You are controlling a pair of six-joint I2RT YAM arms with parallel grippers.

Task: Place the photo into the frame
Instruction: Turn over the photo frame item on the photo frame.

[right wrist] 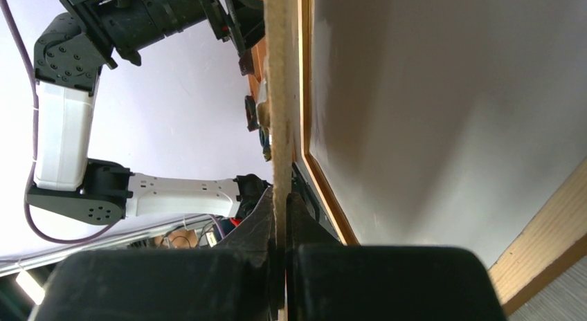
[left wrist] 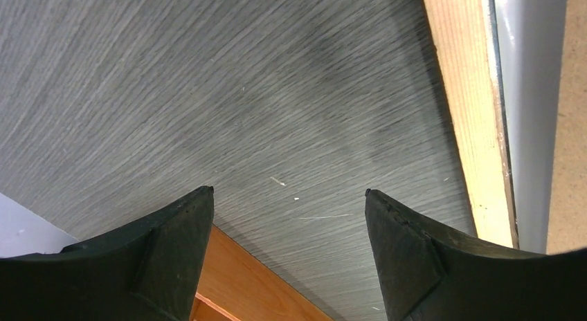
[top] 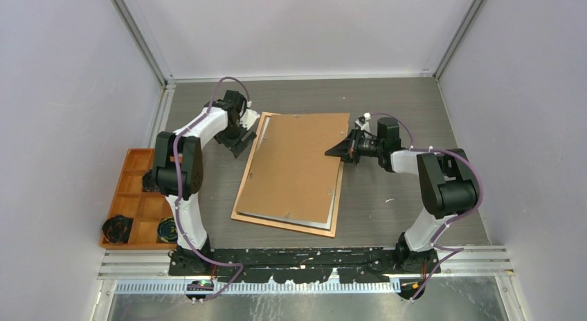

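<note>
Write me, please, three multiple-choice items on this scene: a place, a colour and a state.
1. Where is the orange tray? A left of the frame; B right of it; C on it.
2. What colour is the backing board? A blue; B brown; C white.
3. How is the right claw? A wide open; B shut on nothing; C shut on the board's edge.
Key: A, it lies beyond the frame's left rail; B, plain brown from above; C, the wrist view shows the board pinched.
</note>
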